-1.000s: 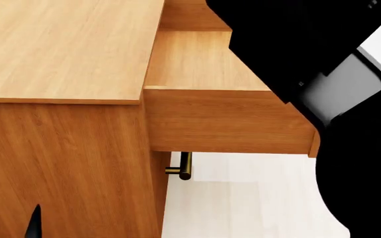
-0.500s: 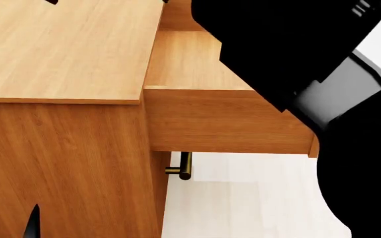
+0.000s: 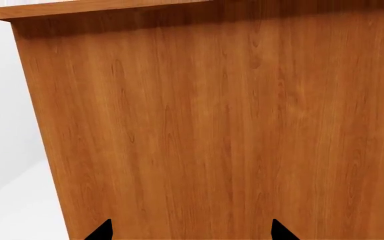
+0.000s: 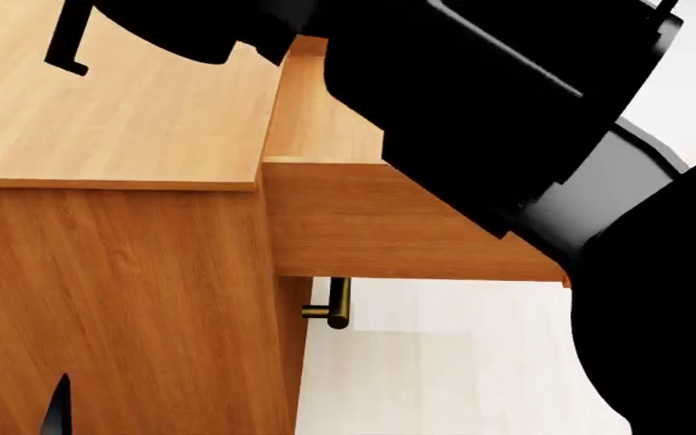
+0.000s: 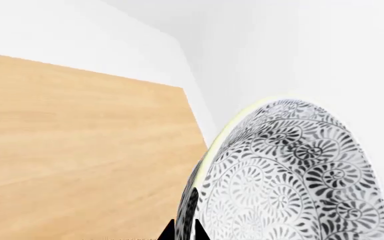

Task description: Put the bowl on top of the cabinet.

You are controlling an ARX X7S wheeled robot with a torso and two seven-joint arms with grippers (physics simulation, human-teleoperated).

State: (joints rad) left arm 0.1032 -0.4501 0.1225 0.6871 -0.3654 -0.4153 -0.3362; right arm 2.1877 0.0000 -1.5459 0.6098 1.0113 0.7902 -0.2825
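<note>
The bowl [image 5: 292, 175], white with a dark floral pattern, shows tipped on edge in the right wrist view. My right gripper [image 5: 185, 231] is shut on its rim, one fingertip on each side of the wall. Below it lies the cabinet's [image 5: 78, 150] flat top. In the head view my right arm [image 4: 481, 109] reaches leftward over the cabinet [image 4: 119, 118] and hides the bowl. My left gripper [image 3: 190, 232] is open and empty, facing the cabinet's side panel [image 3: 212, 125]; one of its fingertips [image 4: 58, 410] shows low beside that panel.
A drawer [image 4: 409, 227] stands pulled out of the cabinet at the top. A brass bar handle [image 4: 336, 304] sticks out below it. Pale floor [image 4: 445, 362] lies under the drawer. White walls [image 5: 279, 45] meet behind the cabinet.
My right arm has swung left over the open drawer onto the cabinet top, and its front end now shows over the top's far left. The left gripper stays where it was.
</note>
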